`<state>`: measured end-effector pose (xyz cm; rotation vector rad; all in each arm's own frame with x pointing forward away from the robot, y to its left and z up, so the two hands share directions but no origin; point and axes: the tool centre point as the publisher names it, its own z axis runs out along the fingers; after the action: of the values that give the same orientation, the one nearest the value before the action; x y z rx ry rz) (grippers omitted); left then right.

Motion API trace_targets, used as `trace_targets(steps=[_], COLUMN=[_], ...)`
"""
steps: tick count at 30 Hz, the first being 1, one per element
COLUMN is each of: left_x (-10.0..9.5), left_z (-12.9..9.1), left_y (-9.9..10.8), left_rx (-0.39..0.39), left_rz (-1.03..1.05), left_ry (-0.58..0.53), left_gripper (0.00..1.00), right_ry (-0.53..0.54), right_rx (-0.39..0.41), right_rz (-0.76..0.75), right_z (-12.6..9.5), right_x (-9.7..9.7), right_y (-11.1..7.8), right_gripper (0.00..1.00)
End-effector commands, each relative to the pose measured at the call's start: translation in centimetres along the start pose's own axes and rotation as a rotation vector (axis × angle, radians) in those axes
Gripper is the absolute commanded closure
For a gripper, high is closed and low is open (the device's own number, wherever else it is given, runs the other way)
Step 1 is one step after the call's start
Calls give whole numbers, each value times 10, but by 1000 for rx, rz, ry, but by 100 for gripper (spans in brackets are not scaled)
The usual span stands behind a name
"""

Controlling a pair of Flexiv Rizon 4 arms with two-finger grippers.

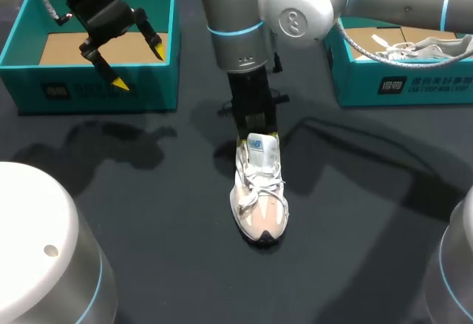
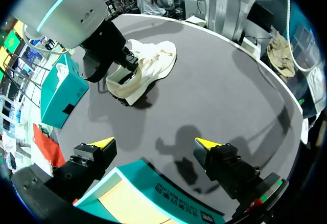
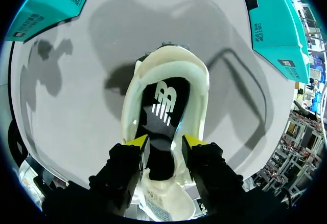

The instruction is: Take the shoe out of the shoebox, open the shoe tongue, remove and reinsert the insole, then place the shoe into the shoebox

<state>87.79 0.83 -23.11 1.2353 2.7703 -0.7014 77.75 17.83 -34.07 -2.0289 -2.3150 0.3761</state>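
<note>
This looks like a robotics lab bench, not a home or a shop: two heavy grey industrial arms, the left arm [image 1: 96,2] and the right arm [image 1: 295,6], hang over a bare dark table [image 1: 369,213], each with glowing blue rings at its joints. The only goods laid out are test props, a teal shoebox [image 1: 22,65] on one side, a second shoebox [image 1: 414,87] on the other, and a single pale shoe [image 1: 259,198] between them
</note>
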Motion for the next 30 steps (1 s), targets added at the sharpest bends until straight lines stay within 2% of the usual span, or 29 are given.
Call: trace_targets(steps=[1,4,5,7,11,21,26,30], left_x=[0,0,0,0,0,0,0,0], left_z=[0,0,0,0,0,0,0,0], left_y=[0,0,0,0,0,0,0,0], left_rx=[-2,-2,-2,-2,-2,-2,-2,-2], left_rz=[1,1,1,1,1,1,1,1], left_ry=[1,1,1,1,1,1,1,1], left_gripper=[0,0,0,0,0,0,0,0], right_ry=[-2,4,5,8,17,74,34,24], right_rx=[8,13,13,14,23,52,-16,-40], right_rz=[0,-2,-2,-4,-11,-20,-7,5], right_z=[2,4,4,4,4,11,4,-5], right_x=[6,8,9,10,11,9,10,8], right_y=[1,0,-1,-1,1,-1,-10,-18], right_gripper=[55,51,45,28,0,0,0,0])
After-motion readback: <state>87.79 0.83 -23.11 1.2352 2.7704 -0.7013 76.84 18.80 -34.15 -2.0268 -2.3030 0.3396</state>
